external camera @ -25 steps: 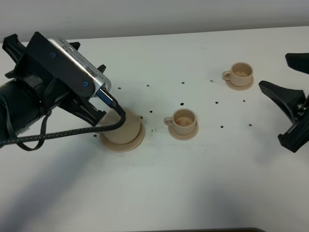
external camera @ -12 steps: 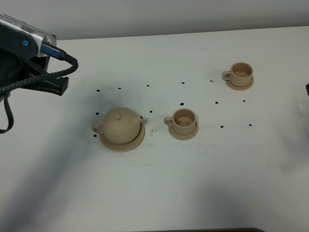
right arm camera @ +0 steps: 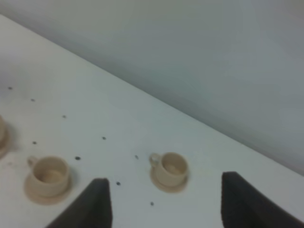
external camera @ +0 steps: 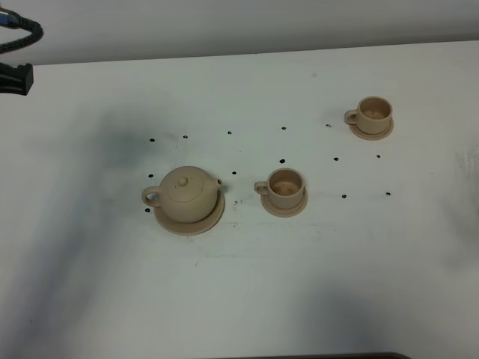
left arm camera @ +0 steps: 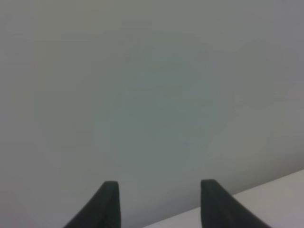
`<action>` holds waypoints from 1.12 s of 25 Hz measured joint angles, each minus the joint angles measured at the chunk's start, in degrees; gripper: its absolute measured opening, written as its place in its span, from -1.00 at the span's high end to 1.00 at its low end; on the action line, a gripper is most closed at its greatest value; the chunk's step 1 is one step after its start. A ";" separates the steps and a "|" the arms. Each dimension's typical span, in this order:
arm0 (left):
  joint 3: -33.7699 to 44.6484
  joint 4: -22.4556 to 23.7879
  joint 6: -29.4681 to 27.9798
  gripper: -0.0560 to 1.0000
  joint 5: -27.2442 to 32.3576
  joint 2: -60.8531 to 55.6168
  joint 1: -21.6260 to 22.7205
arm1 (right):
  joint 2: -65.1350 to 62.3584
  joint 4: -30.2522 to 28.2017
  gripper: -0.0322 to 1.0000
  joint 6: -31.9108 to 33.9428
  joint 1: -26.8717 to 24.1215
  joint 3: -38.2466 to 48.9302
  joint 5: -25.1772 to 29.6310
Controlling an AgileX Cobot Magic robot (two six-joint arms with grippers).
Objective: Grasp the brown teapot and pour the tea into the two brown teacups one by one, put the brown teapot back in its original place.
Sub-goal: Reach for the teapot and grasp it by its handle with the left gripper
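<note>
Soft, dimmish, even light; broad grey shadows on the white table point(external camera: 314, 292); hazy, soft-focus wrist views.

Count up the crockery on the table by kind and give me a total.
Teapot: 1
Teacups: 2
Saucers: 3
Total: 6

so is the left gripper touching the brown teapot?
Apart. Exterior high: brown teapot sits alone on its saucer; left wrist: left gripper faces only bare wall.
</note>
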 joint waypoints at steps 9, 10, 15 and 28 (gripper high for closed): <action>0.00 -1.65 -0.30 0.11 -4.36 -2.37 0.00 | -8.43 -15.66 0.04 15.28 0.00 -0.01 12.37; 0.00 -2.20 -0.30 0.11 -4.36 -3.27 0.00 | -9.38 -15.66 0.05 15.39 0.00 -0.01 13.56; 1.12 -4.06 0.97 0.11 -4.23 -8.53 0.00 | -14.43 -13.58 0.10 15.61 0.94 0.77 16.56; 6.35 -18.23 14.24 0.11 -0.52 -16.68 0.00 | -24.51 -4.20 0.11 15.69 3.12 4.33 23.55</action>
